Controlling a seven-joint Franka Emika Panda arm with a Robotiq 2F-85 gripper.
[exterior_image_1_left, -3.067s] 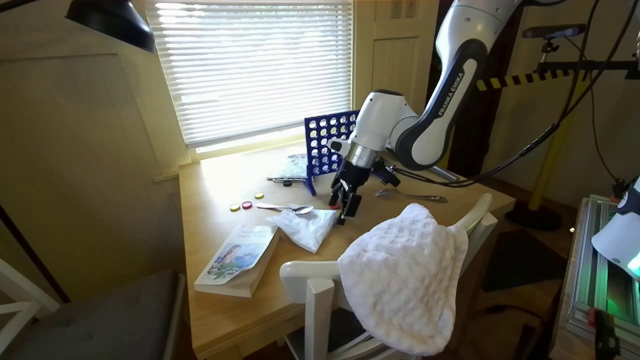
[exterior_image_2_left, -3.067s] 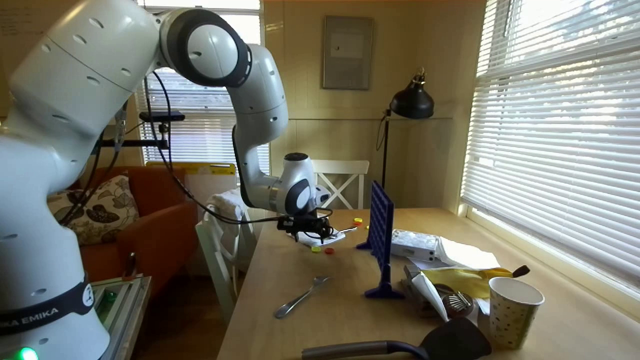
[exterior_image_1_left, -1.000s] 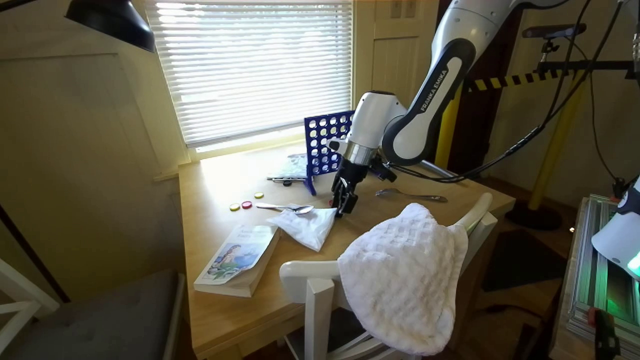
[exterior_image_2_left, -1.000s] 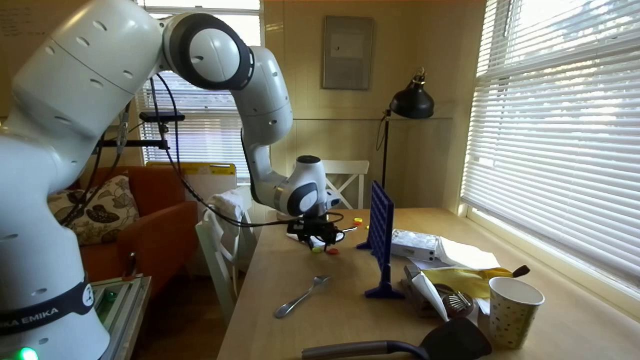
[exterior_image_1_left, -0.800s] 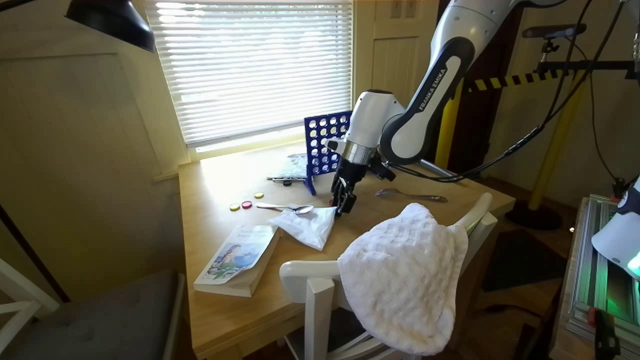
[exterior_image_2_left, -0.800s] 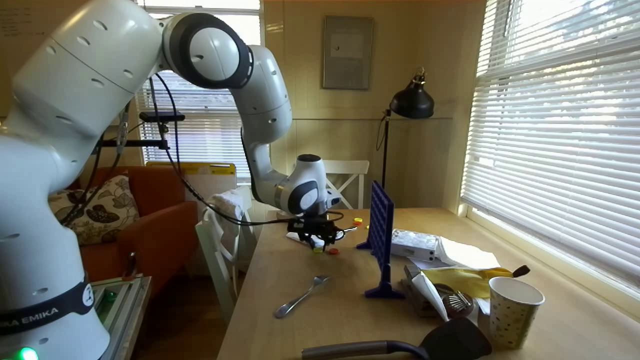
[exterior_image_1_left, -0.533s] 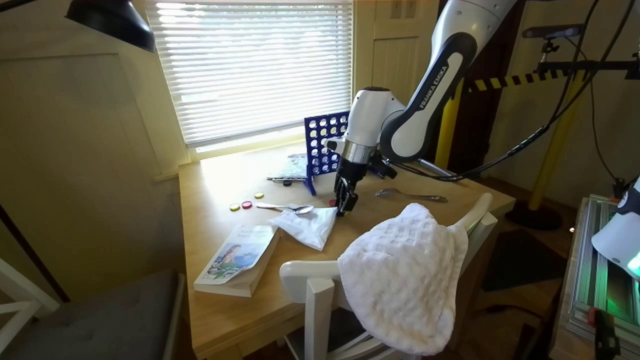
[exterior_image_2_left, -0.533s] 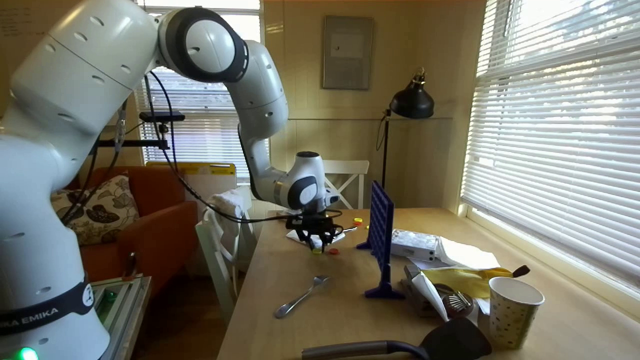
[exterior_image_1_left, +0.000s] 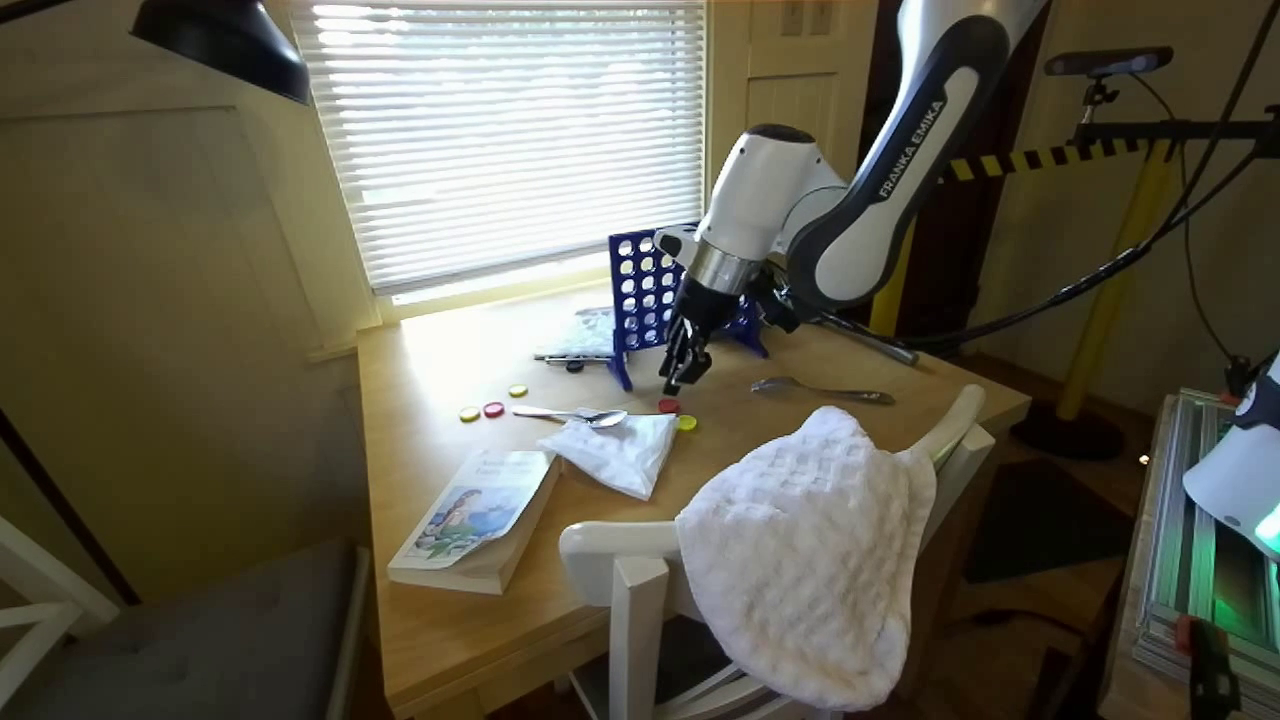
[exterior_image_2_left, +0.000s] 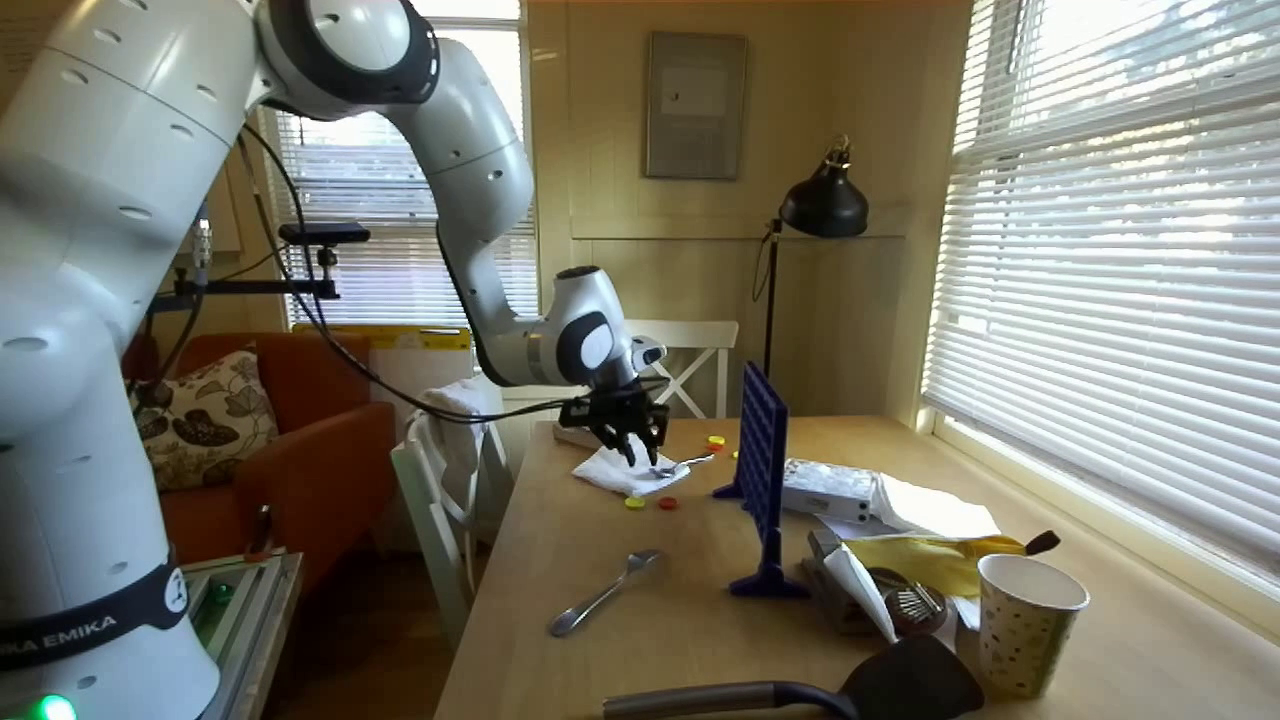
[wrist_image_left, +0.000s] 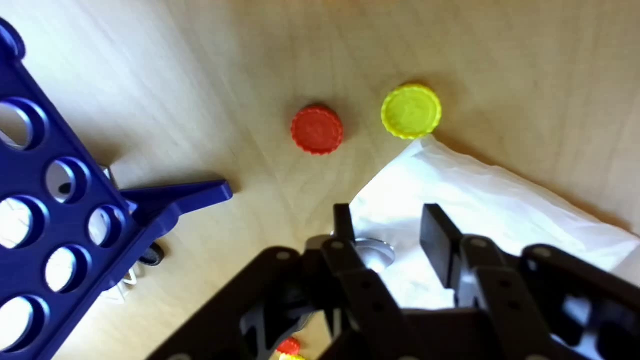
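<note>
Lying flat on the pale wood table (exterior_image_1_left: 430, 360), below and near the gripper (wrist_image_left: 389, 215): a red disc (wrist_image_left: 317, 130), round, plastic-looking, with a notched rim. Close beside it, a yellow disc (wrist_image_left: 411, 111) of the same shape, seemingly touching the pointed corner of a white sheet (exterior_image_1_left: 615, 455). Hovers above with 2 black, blocky fingers (wrist_image_left: 442, 245) spread moderately apart, holding nothing; through the gap, white and a curve of shiny metal. Thin, creased material in the sheet, roughly triangular; cannot tell paper from plastic. Resting partly on it, a spoon (exterior_image_1_left: 602, 420), smooth silvery metal with an oval bowl and a handle aimed towards 3 more discs (exterior_image_1_left: 493, 410), 2 yellow and 1 red. Beside the sheet, a thick paperback book (exterior_image_1_left: 480, 510) with a picture cover lifted slightly along 1 edge. Well apart from that, a metal fork (exterior_image_1_left: 835, 393) with a slender, shiny handle. In both exterior views, an upright blue frame (exterior_image_2_left: 762, 455), hard plastic pierced with rows of round holes, on splayed feet. Farther along the table in an exterior view: a black spatula (exterior_image_2_left: 915, 680) with a broad, flat blade, a spotted paper cup (exterior_image_2_left: 1030, 625), a soft-looking yellow cloth (exterior_image_2_left: 925, 565). At the table's edge, a white wooden chair (exterior_image_1_left: 640, 620) draped with a nubby, waffle-textured towel (exterior_image_1_left: 810, 560).
</note>
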